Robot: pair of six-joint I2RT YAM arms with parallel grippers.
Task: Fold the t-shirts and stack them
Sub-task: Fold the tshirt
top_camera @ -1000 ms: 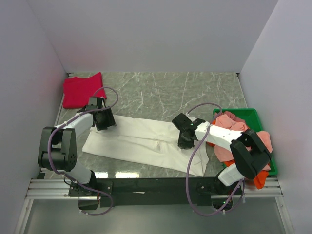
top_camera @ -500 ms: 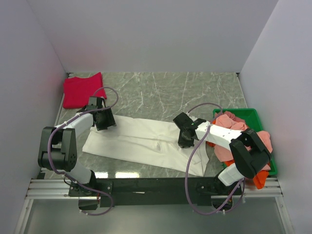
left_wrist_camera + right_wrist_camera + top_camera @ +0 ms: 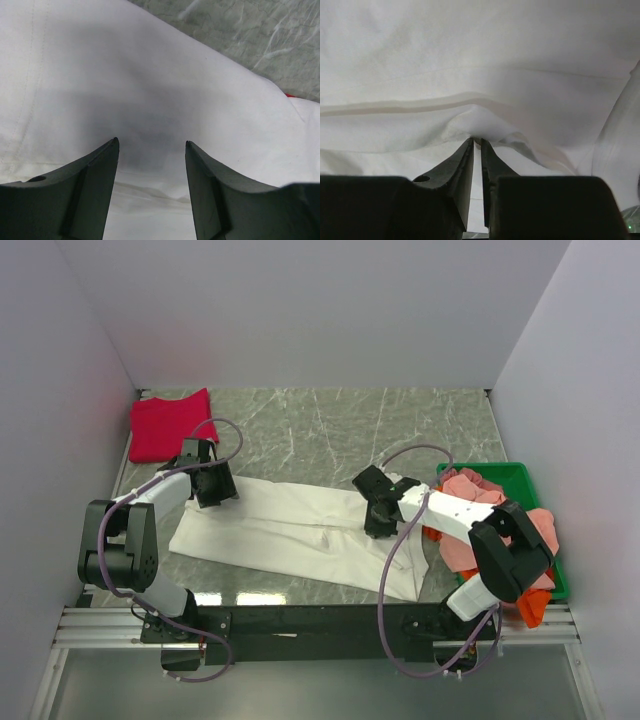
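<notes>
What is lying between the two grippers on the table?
Only the white t-shirt, spread out from the left gripper to the right gripper; the top external view shows it.

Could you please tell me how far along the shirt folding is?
Done: the crimson t-shirt lies folded at the far left corner. In hand: the white t-shirt lies in a long strip; the right end effector is shut on a pinch of it, the left end effector is open over its other end. Left: finishing that fold, stacking it, then the salmon-pink t-shirt and orange t-shirt heaped in the green bin.
</notes>
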